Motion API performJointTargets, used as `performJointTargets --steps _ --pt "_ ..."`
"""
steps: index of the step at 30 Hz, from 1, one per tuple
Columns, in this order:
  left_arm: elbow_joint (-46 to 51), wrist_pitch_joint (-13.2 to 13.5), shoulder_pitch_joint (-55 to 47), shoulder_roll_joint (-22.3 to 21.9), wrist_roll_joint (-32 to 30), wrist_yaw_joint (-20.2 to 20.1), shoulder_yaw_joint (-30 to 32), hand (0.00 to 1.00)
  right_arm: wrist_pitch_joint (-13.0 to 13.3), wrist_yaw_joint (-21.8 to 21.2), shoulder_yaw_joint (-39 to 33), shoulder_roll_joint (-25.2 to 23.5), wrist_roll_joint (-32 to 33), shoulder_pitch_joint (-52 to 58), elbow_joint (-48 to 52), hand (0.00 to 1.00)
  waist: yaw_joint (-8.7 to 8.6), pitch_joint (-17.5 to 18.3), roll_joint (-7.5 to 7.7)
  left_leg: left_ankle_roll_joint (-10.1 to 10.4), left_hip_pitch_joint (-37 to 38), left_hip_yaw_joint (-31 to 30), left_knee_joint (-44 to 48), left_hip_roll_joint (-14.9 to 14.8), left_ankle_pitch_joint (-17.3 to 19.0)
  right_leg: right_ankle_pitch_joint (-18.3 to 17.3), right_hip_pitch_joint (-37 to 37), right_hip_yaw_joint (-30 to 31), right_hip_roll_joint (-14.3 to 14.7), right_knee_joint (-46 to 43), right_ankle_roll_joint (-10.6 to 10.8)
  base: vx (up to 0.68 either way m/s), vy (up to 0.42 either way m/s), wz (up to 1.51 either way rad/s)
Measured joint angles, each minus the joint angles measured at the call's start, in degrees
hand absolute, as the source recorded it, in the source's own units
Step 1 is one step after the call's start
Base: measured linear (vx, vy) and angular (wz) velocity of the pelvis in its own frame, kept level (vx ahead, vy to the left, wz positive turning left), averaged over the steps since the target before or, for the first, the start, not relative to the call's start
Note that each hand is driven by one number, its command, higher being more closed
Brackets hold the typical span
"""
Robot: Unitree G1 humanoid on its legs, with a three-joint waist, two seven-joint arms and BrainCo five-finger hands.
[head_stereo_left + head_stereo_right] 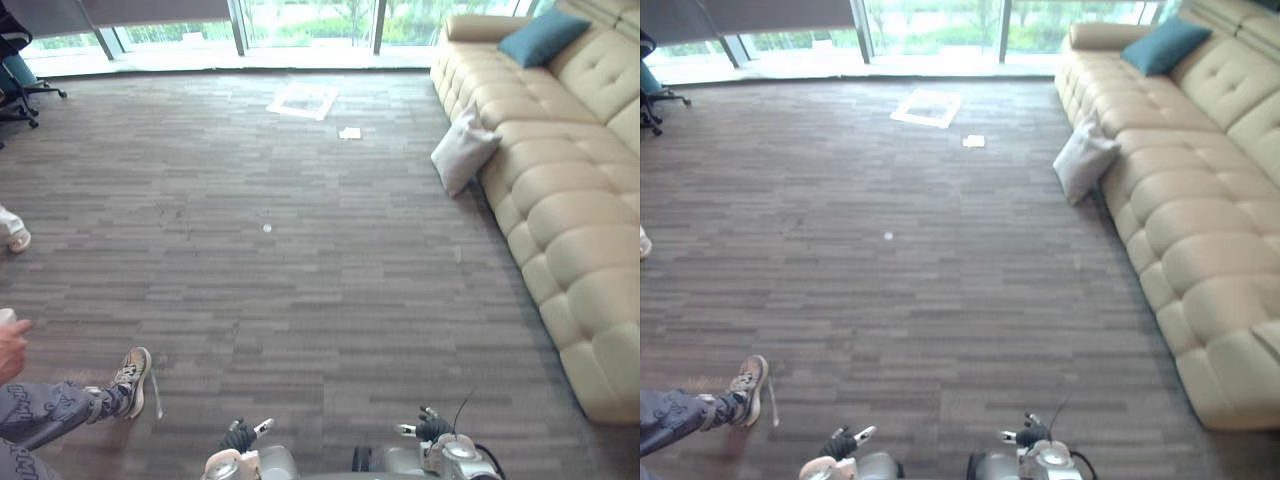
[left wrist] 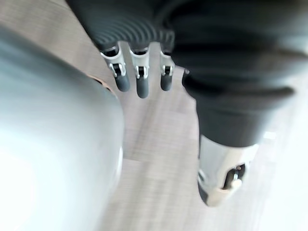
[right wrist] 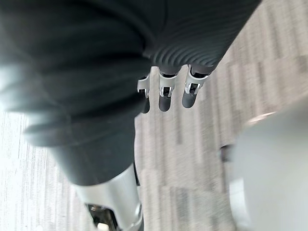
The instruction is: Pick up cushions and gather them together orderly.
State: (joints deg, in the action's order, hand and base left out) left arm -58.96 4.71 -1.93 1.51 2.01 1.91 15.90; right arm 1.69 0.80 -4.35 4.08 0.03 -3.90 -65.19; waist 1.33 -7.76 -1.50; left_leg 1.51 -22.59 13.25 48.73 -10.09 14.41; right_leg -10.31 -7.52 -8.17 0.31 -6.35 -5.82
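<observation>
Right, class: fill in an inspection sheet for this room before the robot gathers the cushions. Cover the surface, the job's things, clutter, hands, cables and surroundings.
Surface: grey striped carpet, flat.
Job's things: pale cushion on the floor, leaning against the sofa; teal cushion up on the sofa's far end, apart from the pale one.
Clutter: white square outline and small white scrap on the carpet near the windows.
Hands: left hand and right hand both open, fingers straight, holding nothing, far from both cushions.
Cables: thin black cable at the robot's right wrist.
Surroundings: a person's shoe and leg on the robot's left; office chair in the far left corner.
</observation>
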Motion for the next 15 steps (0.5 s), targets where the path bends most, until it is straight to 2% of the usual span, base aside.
performJointTargets --steps 1,2,3,4,5,6,7,8,9,10,11,12,13,15 --pt "0.29 -0.03 0.02 -0.33 0.40 -0.02 0.00 0.00 -0.02 0.04 -0.14 0.01 0.00 0.01 0.04 0.00 0.42 -0.05 -0.29 0.38 -0.68 0.47 -5.11 0.38 -0.28 0.00 -0.96 0.43 -0.11 0.80 0.00 0.70 0.118 -0.62" --pt "1.24 -0.05 0.08 -1.41 1.23 0.00 0.13 0.00 -0.05 0.20 -0.30 0.08 -0.01 0.16 0.20 0.00 1.70 -0.36 -1.46 1.32 -1.81 0.17 -20.21 1.17 -3.22 -0.15 -4.15 2.01 -0.38 2.45 0.23 0.71 0.204 -0.82" --pt "2.30 -0.12 0.01 -1.87 1.77 -0.05 0.12 0.00 -0.12 0.20 0.12 -0.10 0.00 0.47 0.53 0.00 2.58 -0.19 -2.27 1.90 -2.14 0.05 -30.89 0.96 -6.96 -1.26 -6.52 4.18 -0.30 2.89 1.96 0.86 0.269 -0.88" --pt "2.62 -0.13 -0.15 -2.00 1.90 -0.06 0.15 0.00 -0.12 0.21 0.15 -0.10 -0.01 0.64 0.75 0.00 2.80 -0.11 -2.52 2.08 -2.46 0.12 -32.83 0.60 -7.29 -1.87 -7.01 4.97 -0.20 2.82 2.57 0.74 0.339 -1.06" --pt "3.03 -0.10 -1.01 -2.19 2.88 -0.18 0.51 0.00 -0.14 0.23 0.30 -1.24 0.00 1.41 1.25 0.00 3.62 0.89 -2.56 1.48 -3.16 0.59 -29.53 -0.22 -12.63 -5.00 -9.12 7.80 -0.64 0.69 2.11 0.74 0.367 -0.89" --pt "3.17 -0.39 -0.61 -1.83 2.70 -0.09 0.32 0.00 -0.11 0.24 0.57 -2.32 0.00 1.57 1.52 0.00 3.54 1.56 -0.99 0.45 -2.70 2.25 -26.07 0.08 -12.97 -5.72 -6.81 8.67 -2.75 -7.41 3.29 0.88 0.473 -0.82" --pt "3.19 -0.44 -0.40 -1.65 2.58 -0.05 0.14 0.00 -0.03 0.13 0.58 -2.69 -0.01 1.82 1.58 0.00 3.49 1.66 -0.21 -0.65 -1.60 3.34 -25.50 0.59 -12.66 -5.33 -4.27 9.44 -3.94 -13.92 3.85 0.86 0.456 -0.46" --pt "3.19 -0.43 -0.36 -0.57 2.56 -0.06 -0.60 0.00 0.00 0.09 0.47 -3.67 0.00 2.73 2.13 0.00 3.51 2.09 2.15 -3.23 0.97 4.82 -25.61 2.94 -10.86 -1.44 2.42 10.81 -6.88 -29.55 7.78 0.69 0.388 -0.09" --pt "2.78 -0.48 -0.10 0.46 2.54 0.12 -1.84 0.00 0.26 -0.01 0.44 -4.23 0.03 3.06 3.42 0.00 2.44 2.34 3.74 -3.55 3.33 5.04 -25.62 5.79 -8.35 5.86 8.24 12.48 -8.92 -42.94 11.13 0.64 0.332 0.15" --pt "2.16 -0.53 0.06 0.61 2.53 0.16 -2.16 0.00 0.60 -0.14 0.46 -4.22 -0.02 3.22 3.32 0.00 1.62 2.37 3.89 -3.70 4.81 4.92 -25.64 6.97 -7.04 8.00 10.87 12.55 -9.63 -48.40 12.62 0.65 0.297 0.38" --pt "1.86 -0.79 0.30 0.19 2.43 0.23 -2.24 0.00 0.96 -0.24 0.09 -3.81 -0.05 3.17 3.47 0.00 1.24 2.07 4.09 -3.51 9.23 4.85 -26.55 8.75 -4.47 8.28 14.34 10.51 -11.40 -55.79 11.31 0.77 0.314 0.14" --pt "1.89 -0.72 0.17 -0.56 1.91 0.31 -1.97 0.00 1.39 -0.38 -0.12 -3.14 -0.07 3.18 3.78 0.00 1.55 1.31 2.67 -3.52 14.82 4.82 -28.89 9.66 -2.67 6.28 16.92 7.45 -12.30 -58.69 7.99 0.65 0.237 -0.01" --pt "1.52 -0.71 -0.07 -0.88 1.51 0.31 -1.88 0.00 1.75 -0.43 -0.17 -2.79 -0.08 3.21 4.15 0.00 1.40 1.42 1.99 -3.50 17.30 4.65 -30.25 9.73 -1.95 5.11 18.17 5.86 -12.16 -58.78 7.29 0.62 0.189 -0.07" --pt "-0.66 -0.53 0.21 -1.54 0.68 0.28 -1.72 0.00 2.33 -0.35 -0.36 -1.79 -0.20 3.08 5.71 0.00 0.33 1.24 0.65 -3.96 26.40 3.09 -35.74 9.90 -1.10 -0.97 23.29 -1.86 -10.29 -51.74 8.06 0.62 0.136 0.26"
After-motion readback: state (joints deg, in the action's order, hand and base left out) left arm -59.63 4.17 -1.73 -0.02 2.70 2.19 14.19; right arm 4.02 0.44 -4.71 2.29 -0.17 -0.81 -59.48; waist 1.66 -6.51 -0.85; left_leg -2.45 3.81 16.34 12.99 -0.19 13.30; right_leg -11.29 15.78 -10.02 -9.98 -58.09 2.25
